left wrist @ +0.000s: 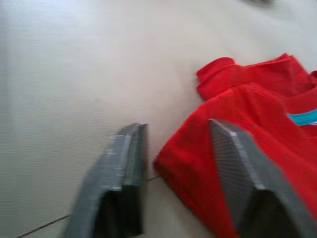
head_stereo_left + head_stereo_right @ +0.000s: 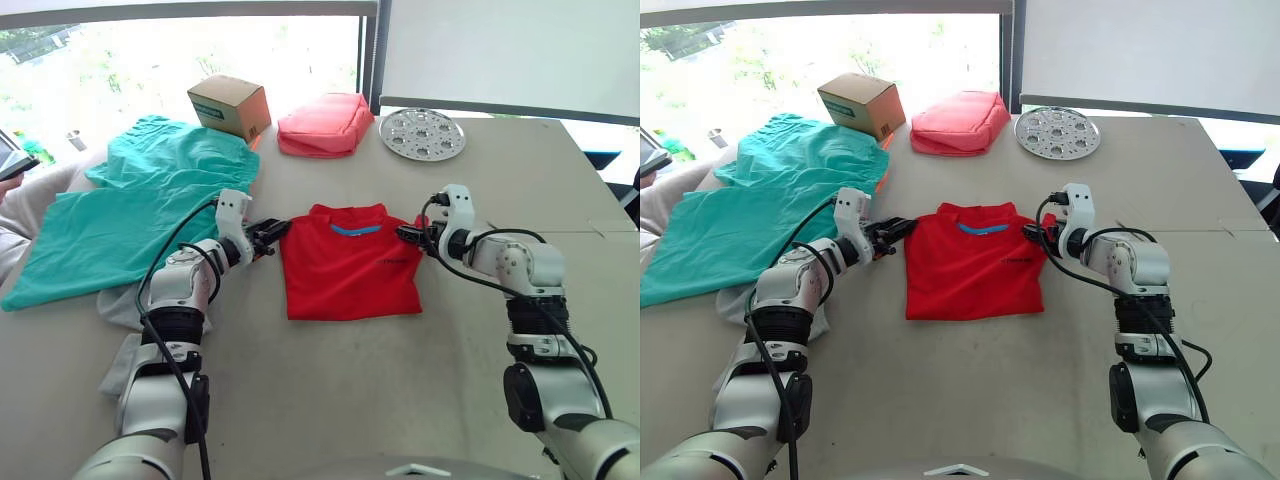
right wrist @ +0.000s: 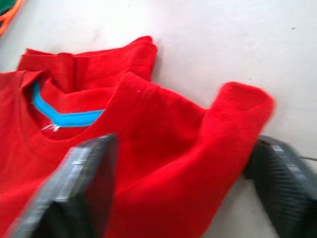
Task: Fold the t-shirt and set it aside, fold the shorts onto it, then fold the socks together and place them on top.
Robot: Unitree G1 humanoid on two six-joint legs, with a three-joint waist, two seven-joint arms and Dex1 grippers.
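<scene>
The t-shirt (image 2: 350, 265) lies nearest, in the middle of the bench (image 2: 400, 390), folded to a rough rectangle with its collar and a blue neck label toward the far side. The left end effector (image 2: 272, 234) is at the upper left corner of the shirt, low over the bench. In the left wrist view its two fingers (image 1: 121, 173) stand apart, one over the bare bench and the other over the red cloth, with the shirt's edge between them; they are not closed on the cloth. The right end effector (image 2: 412, 236) is at the upper right corner of the shirt. In the right wrist view its fingers (image 3: 81, 188) are also wide apart, with a raised fold of red cloth between them; I cannot tell if one finger touches it.

The shorts (image 2: 140, 200) lie spread on the left part of the bench, well apart from the shirt, reaching to the left edge. A light grey cloth, probably the socks (image 2: 125, 305), lies just beside the lower edge of the shorts, partly behind the left arm.

At the far side stand a cardboard box (image 2: 229, 106), a coral-pink pouch (image 2: 325, 125) and a round metal plate with holes (image 2: 422, 132)
</scene>
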